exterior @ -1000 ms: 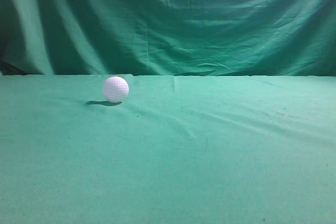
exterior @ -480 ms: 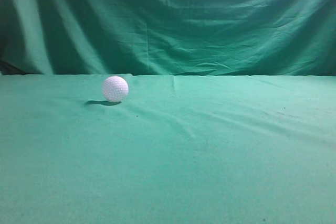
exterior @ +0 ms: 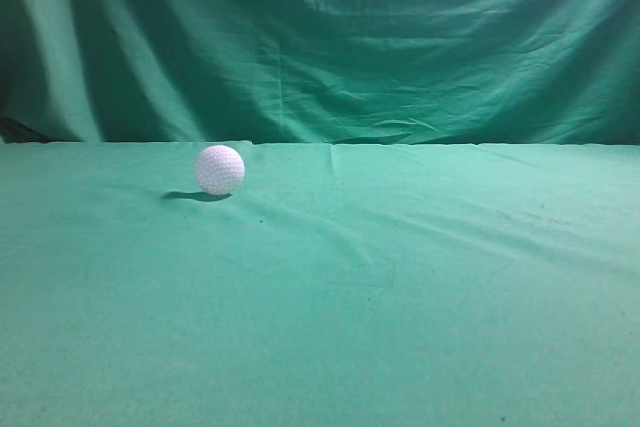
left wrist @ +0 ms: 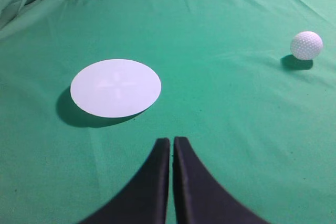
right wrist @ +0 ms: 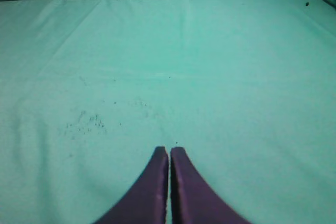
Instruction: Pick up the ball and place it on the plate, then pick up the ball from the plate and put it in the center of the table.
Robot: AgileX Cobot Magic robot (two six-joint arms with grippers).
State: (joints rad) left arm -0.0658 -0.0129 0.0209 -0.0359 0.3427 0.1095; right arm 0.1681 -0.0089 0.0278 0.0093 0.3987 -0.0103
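A white dimpled ball [exterior: 220, 169] rests on the green cloth at the far left of the table in the exterior view. It also shows in the left wrist view [left wrist: 306, 45], far to the upper right. A flat white round plate [left wrist: 115, 87] lies on the cloth in the left wrist view, up and left of the jaws; it is out of the exterior view. My left gripper [left wrist: 171, 141] is shut and empty, apart from both plate and ball. My right gripper [right wrist: 169, 150] is shut and empty over bare cloth. Neither gripper shows in the exterior view.
The green tablecloth [exterior: 400, 277] covers the whole table, with slight wrinkles. A green curtain [exterior: 330, 37] hangs behind the table's far edge. Small dark specks [right wrist: 86, 121] dot the cloth in the right wrist view.
The ball has stayed in the same place. Nothing has changed.
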